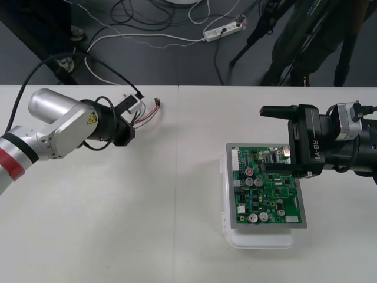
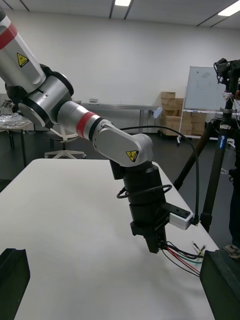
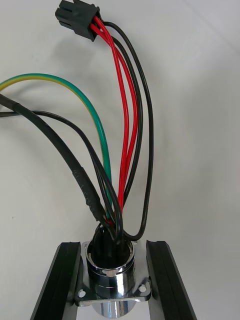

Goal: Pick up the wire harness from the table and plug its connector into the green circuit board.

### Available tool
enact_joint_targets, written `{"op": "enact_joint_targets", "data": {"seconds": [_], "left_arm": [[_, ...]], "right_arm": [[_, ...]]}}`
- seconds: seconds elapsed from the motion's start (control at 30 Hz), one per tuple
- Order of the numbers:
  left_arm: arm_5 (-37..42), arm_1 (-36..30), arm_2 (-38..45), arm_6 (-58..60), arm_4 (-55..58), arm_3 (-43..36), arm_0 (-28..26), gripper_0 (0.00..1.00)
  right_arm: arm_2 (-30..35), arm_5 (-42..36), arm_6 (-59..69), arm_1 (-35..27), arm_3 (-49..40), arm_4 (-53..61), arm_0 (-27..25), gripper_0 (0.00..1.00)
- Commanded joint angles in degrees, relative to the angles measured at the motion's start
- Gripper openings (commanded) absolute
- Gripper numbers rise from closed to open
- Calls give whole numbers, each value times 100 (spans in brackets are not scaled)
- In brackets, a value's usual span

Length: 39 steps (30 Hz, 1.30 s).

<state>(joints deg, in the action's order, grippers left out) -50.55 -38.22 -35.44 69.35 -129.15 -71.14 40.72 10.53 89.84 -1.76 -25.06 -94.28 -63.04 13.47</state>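
Front view has the left arm (image 1: 56,127) reaching in across the far part of the table (image 1: 147,236), wrist bent so the left claw (image 1: 133,119) points down, clamped on the metal socket (image 3: 111,280) of the harness (image 1: 147,115). Its wires (image 3: 125,130) run out past the fingertips to the black plug (image 3: 76,18), well apart from the green board (image 1: 268,191). The right claw (image 1: 275,140) hangs at the board's far edge, fingers spread wide.

left arm (image 1: 56,127), at frame's left: silver links, red ring (image 1: 12,159), yellow warning sticker (image 1: 91,119), black cable (image 1: 35,73). right gripper (image 1: 263,139): black, white "rb-y1" lettering.
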Motion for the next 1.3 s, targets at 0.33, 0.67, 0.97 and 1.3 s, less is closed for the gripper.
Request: {"op": "enact_joint_targets", "data": {"seconds": [0.33,0.67,0.97,1.3], "left_arm": [[-693,-915,-86,-493,997,-1455,270,0],[-1379,-1187,178,-502,1436,-2185,243,0],[-2267,-1170,907,-440,1559,-3055,-143,0],[-2917,-1020,1663,-422,1770,-4039,-838,0]], "right_arm": [[160,16,0,-78,-82,91,121,100],[142,16,-17,-78,-91,91,121,100],[151,16,18,-78,-82,117,121,100],[151,16,79,-78,-91,117,121,100]]}}
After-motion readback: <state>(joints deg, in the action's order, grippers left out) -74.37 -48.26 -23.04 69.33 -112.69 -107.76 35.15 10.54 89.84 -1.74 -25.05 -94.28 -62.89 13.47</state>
